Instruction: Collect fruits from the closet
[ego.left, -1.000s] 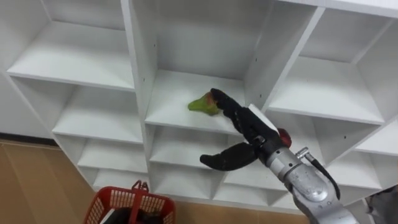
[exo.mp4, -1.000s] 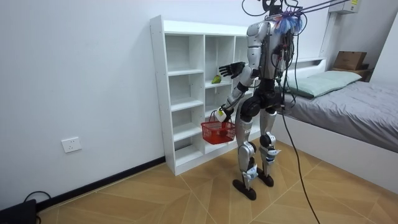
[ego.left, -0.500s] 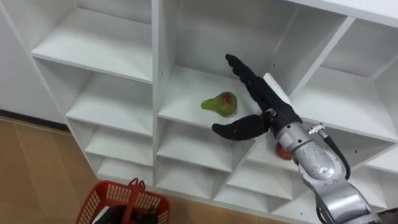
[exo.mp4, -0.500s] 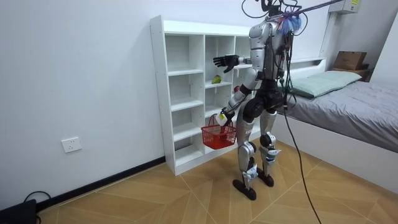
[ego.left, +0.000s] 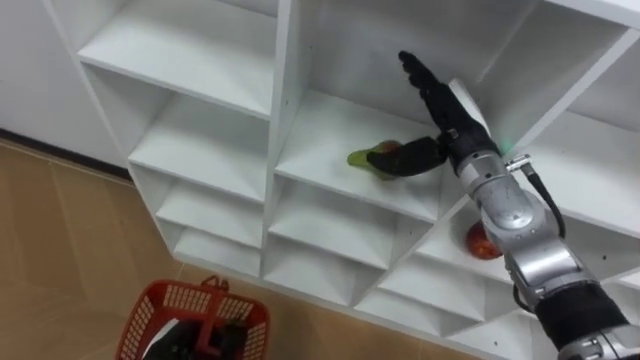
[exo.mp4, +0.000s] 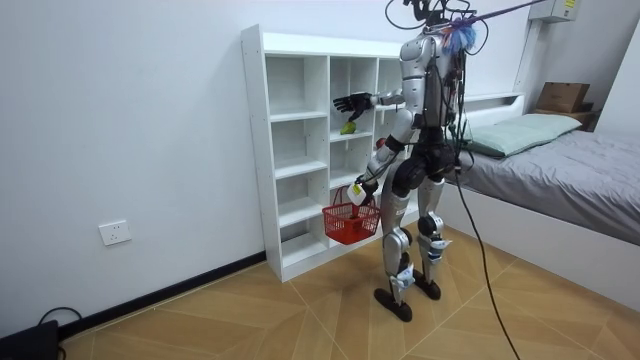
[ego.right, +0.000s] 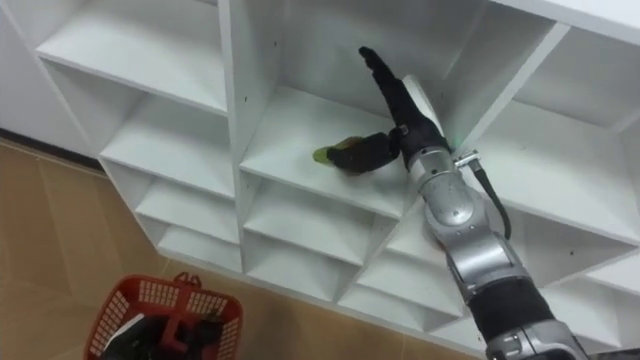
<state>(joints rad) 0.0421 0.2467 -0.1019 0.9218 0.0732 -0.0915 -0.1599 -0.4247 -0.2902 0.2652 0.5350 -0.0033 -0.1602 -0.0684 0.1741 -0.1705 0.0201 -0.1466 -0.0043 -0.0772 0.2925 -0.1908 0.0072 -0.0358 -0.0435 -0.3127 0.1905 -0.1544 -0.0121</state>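
Collection is at its first grasp, by the look of it: no fruit can be made out in either hand. The right hand (ego.left: 443, 118) is reached into a middle compartment of the white closet (ego.left: 285, 90), its fingers straight and spread up toward the back wall, the thumb swung out low on the palm side. A green pear (ego.left: 362, 159) with a red blush lies on the shelf board just under that thumb, either touching it or very close to it, and the fingers have not curled round it, so the hand is apart and holds nothing. A second fruit, round and red (ego.left: 483, 243), sits one shelf lower, beneath the forearm behind the hand, untouched.

Well below the reaching hand and off to its left hangs a red basket (ego.left: 160, 300). The room view shows it hanging by its handle from the left hand (exo.mp4: 358, 186), which is hooked round that handle at hip height. What lies in the basket is too dark to tell.

What is left, in my judgement: closing on the pear, carrying it down to the basket, then doing the same with the red fruit.
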